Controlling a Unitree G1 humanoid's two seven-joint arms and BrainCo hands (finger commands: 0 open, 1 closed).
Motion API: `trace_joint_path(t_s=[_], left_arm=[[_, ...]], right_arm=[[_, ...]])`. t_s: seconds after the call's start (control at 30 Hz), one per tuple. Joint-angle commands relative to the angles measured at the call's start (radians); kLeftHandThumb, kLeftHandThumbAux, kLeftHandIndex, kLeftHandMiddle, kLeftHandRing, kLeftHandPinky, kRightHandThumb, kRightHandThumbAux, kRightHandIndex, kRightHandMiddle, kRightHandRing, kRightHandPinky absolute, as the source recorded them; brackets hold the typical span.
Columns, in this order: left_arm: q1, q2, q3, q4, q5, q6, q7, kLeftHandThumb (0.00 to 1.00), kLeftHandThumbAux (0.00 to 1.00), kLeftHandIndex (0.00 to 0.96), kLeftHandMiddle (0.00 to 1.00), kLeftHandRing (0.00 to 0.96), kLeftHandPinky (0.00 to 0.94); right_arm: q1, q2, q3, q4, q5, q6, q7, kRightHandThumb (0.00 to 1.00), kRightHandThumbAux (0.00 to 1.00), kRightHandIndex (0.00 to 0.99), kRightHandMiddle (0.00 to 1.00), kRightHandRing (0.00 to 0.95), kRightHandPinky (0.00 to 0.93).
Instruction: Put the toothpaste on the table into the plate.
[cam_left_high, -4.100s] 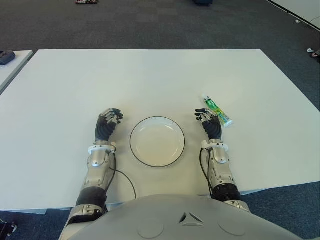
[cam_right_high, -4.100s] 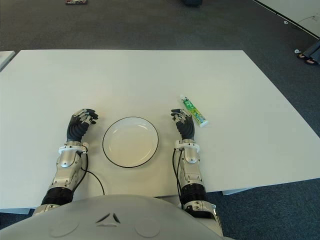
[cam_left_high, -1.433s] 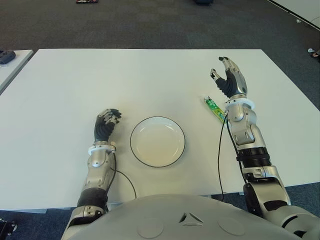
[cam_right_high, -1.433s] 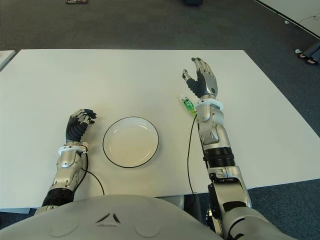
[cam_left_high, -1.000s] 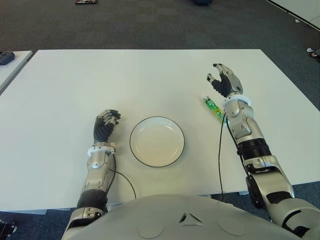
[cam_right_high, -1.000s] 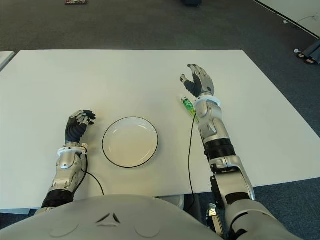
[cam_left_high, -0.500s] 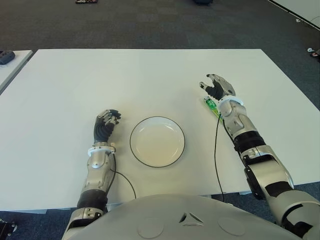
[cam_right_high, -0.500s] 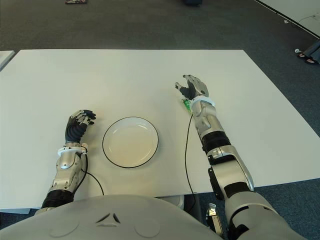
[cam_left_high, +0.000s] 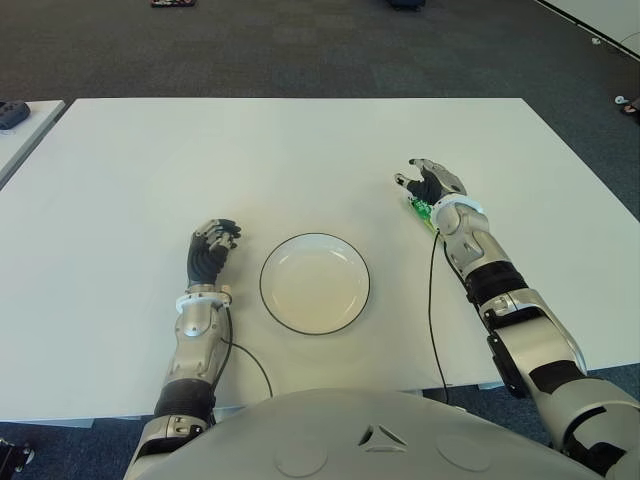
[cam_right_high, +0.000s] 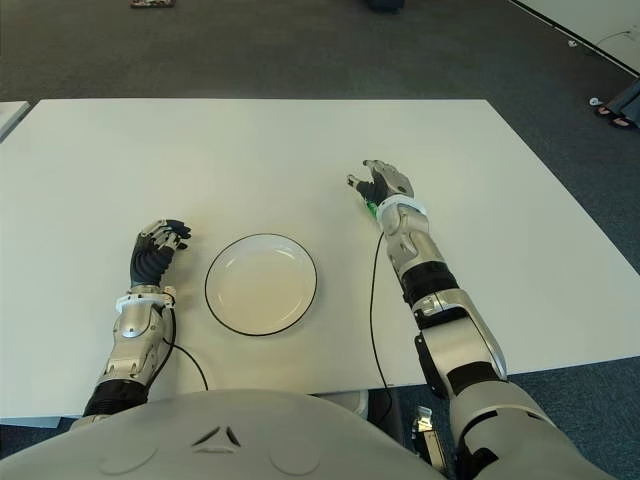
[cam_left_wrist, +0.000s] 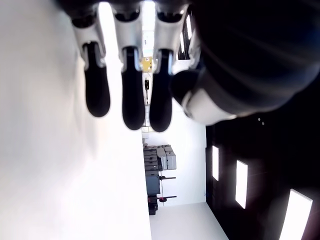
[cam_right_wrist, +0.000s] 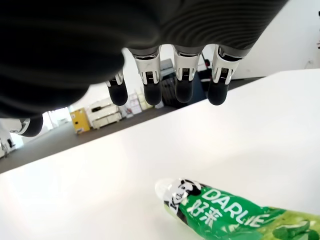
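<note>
- Toothpaste (cam_right_wrist: 235, 216) lies on the white tabltop's neighbour? No: on the tabletop (cam_left_high: 300, 160), right of the plate (cam_left_high: 314, 282).
- Right hand (cam_left_high: 432, 182) hovers over it, fingers spread, holding nothing.
- Left hand (cam_left_high: 212, 245), left of the plate, is curled and empty.

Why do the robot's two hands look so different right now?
The right hand is stretched far out over the green toothpaste, while the left hand sits back beside the plate, on its left. The right hand's fingers are spread open above the tube; the left hand's fingers are curled. Both hold nothing.
</note>
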Motion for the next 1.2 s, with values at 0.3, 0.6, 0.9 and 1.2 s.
trace_joint_path(t_s=[0.3,0.6,0.9,1.2], left_arm=[[0.044,0.0,-0.004,0.048,0.012,0.035,0.004,0.703,0.722,0.427,0.466,0.47,0.471],[0.046,0.007,-0.004,0.054,0.017,0.019,0.002,0.703,0.722,0.428,0.479,0.482,0.481],[0.051,0.017,-0.005,0.048,0.022,0.028,-0.002,0.703,0.722,0.428,0.483,0.486,0.49],[0.055,0.027,-0.006,0.033,0.031,0.065,0.002,0.703,0.721,0.428,0.485,0.485,0.487]], right_arm=[[-0.006,0.017,0.027,0.068,0.01,0.038,0.02,0.402,0.143,0.0,0.0,0.0,0.0],[0.012,0.025,0.031,0.073,0.013,0.084,0.017,0.41,0.151,0.0,0.0,0.0,0.0],[0.067,0.011,0.026,0.06,0.014,0.097,-0.007,0.391,0.151,0.0,0.0,0.0,0.0],[0.145,-0.011,0.006,-0.038,0.015,0.152,-0.002,0.38,0.132,0.0,0.0,0.0,0.0]])
